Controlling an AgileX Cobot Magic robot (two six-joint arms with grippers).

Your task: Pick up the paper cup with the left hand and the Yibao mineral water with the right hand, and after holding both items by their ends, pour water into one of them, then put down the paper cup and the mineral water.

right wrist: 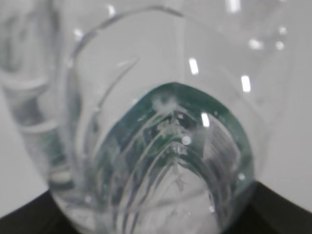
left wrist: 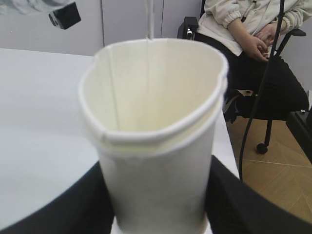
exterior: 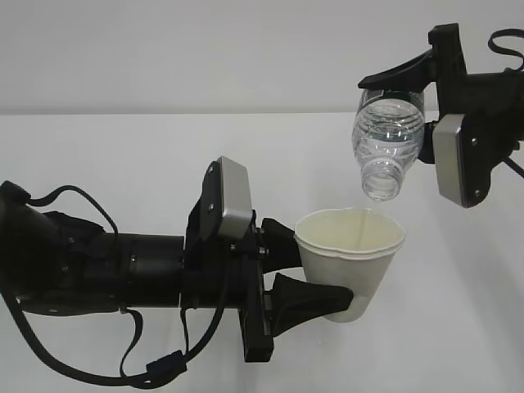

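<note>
The white paper cup (exterior: 352,254) is held upright above the table by my left gripper (exterior: 323,299), shut on its lower part; its black fingers (left wrist: 73,204) press both sides of the cup (left wrist: 156,146). The clear Yibao mineral water bottle (exterior: 386,139) is tipped mouth-down just above the cup's rim, held by my right gripper (exterior: 413,86), which is shut on its body. A thin stream of water (left wrist: 150,19) falls into the cup. The right wrist view is filled by the bottle (right wrist: 165,146) with its green label band; the fingers are mostly hidden behind it.
The white table (exterior: 123,164) runs under both arms, with an edge (left wrist: 226,141) seen to the right of the cup in the left wrist view. A seated person (left wrist: 243,39) on an office chair is beyond that edge, with a black cable (left wrist: 263,83) hanging in front.
</note>
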